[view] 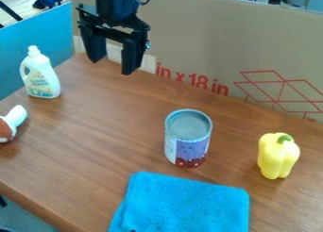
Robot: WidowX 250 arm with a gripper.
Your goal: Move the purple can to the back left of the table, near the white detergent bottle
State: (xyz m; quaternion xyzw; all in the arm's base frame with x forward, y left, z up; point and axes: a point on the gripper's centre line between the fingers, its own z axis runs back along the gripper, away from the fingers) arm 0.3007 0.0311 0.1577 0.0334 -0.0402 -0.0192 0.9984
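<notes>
one black gripper (112, 67) hangs above the wooden table (107, 127), up and to the left of the can (188, 144), its hand released, the two fingers spread apart around bare air. nearest to it in the view is the white bottle (41, 78), upright, well to the left of the can and farther back. a white and brown object (12, 121), perhaps a toy, is cut off by the left edge, also left of the can. the yellow pepper (277, 156) stands right of the can; the folded blue cloth (183, 205) lies just in front of it. cardboard (189, 35) with red print rises behind the can.
</notes>
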